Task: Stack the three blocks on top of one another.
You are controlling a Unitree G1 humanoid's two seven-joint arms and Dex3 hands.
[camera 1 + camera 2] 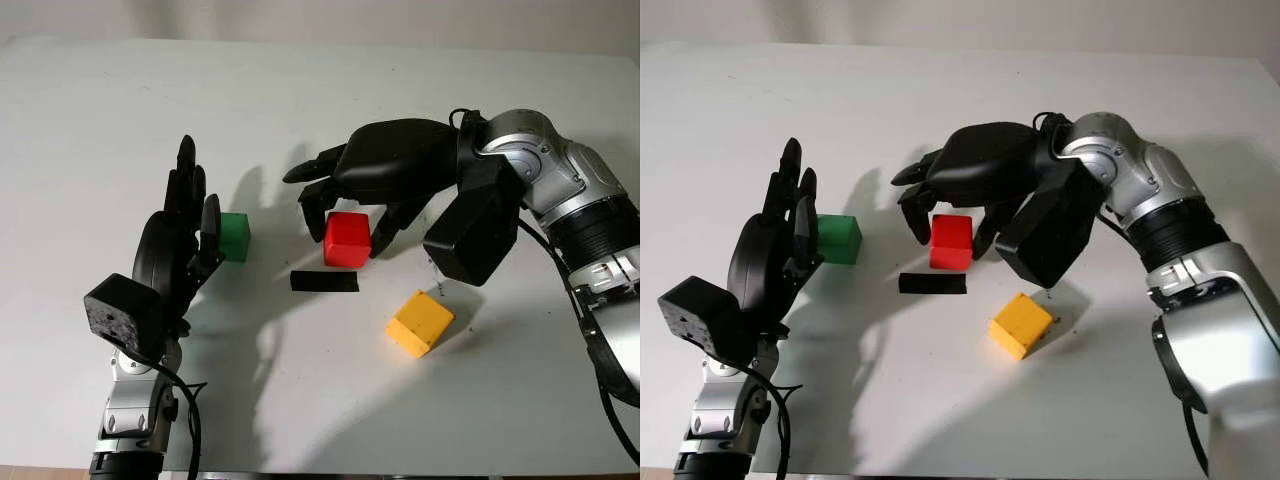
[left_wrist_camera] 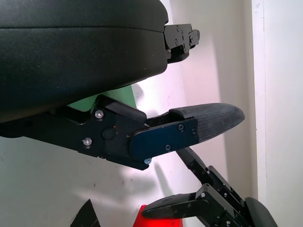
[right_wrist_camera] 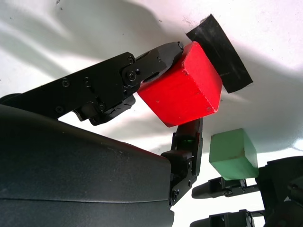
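Near the middle of the white table, the right hand has its fingers closed around the red block, which is sitting just above a black tape strip. Off to the robot's left, the left hand is standing open and upright, touching nothing, just beside the green block. Closer to the table's near edge, the yellow block is lying tilted and well apart from both hands, with bare tabletop stretching all around it.

silver arms, black cables, black screw-studded hands
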